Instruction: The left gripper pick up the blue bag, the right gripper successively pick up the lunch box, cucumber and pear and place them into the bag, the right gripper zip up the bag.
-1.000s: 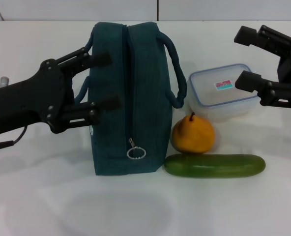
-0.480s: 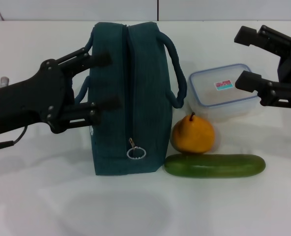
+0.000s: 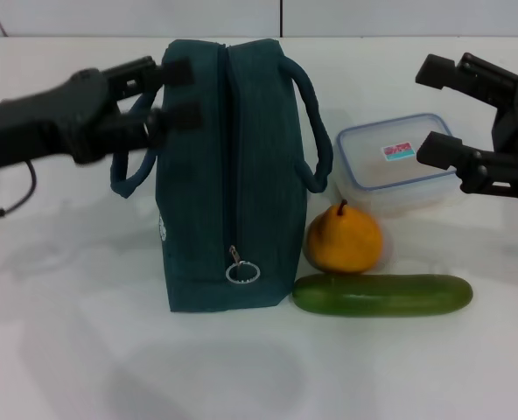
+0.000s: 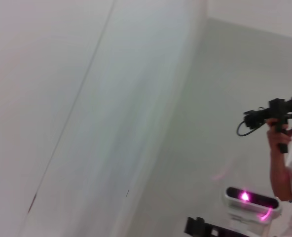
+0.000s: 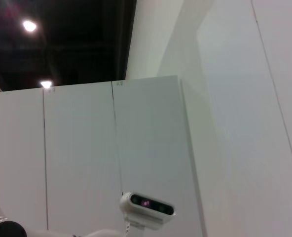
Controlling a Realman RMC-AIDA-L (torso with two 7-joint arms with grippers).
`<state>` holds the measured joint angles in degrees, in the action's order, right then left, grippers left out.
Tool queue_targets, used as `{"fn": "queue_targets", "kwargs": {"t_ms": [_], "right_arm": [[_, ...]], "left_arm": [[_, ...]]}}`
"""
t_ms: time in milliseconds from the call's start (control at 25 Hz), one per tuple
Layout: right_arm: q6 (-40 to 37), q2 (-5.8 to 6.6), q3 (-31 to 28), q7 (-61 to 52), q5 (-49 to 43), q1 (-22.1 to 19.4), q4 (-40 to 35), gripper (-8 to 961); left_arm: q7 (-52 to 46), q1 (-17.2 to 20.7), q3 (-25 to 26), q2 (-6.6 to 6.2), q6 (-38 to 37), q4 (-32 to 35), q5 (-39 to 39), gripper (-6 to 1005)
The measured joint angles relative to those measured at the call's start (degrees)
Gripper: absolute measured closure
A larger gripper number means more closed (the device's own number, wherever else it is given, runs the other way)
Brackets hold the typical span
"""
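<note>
No legible text; lunch box [image 3: 390, 166] label unreadable.

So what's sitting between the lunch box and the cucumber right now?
The pear, in the head view: it stands in front of the lunch box and right behind the cucumber.

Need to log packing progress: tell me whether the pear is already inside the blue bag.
No: in the head view the pear sits on the table beside the unzipped blue bag, just behind the cucumber.
</note>
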<state>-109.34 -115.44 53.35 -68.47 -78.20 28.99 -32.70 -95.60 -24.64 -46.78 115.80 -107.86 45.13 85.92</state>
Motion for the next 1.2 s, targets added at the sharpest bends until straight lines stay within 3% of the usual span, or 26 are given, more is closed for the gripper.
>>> {"fn": "queue_targets", "kwargs": {"t_ms": [200, 400, 680, 1200], "right_arm": [[0.2, 0.03, 0.0, 0.0, 0.0, -0.6, 0.2, 99], [0.3, 0.1, -0.1, 0.8, -0.1, -0.7, 1.7, 101], [0.3, 0.13, -0.2, 1.8, -0.1, -1.2, 2.2, 105], [0.4, 0.12, 0.0, 3.7, -0.1, -2.0, 3.0, 111]], "left_arm": [[-13.9, -1.8, 0.0, -2.34, 8.1, 4.2, 5.6, 164], [-30.5, -3.3, 0.0, -3.34, 11.6, 11.7, 15.4, 171], [-47.0, -6.3, -0.6, -3.39, 11.0, 20.5, 29.8, 180], [-55.0, -10.0, -1.8, -3.02, 8.4, 20.6, 32.9, 197]]}}
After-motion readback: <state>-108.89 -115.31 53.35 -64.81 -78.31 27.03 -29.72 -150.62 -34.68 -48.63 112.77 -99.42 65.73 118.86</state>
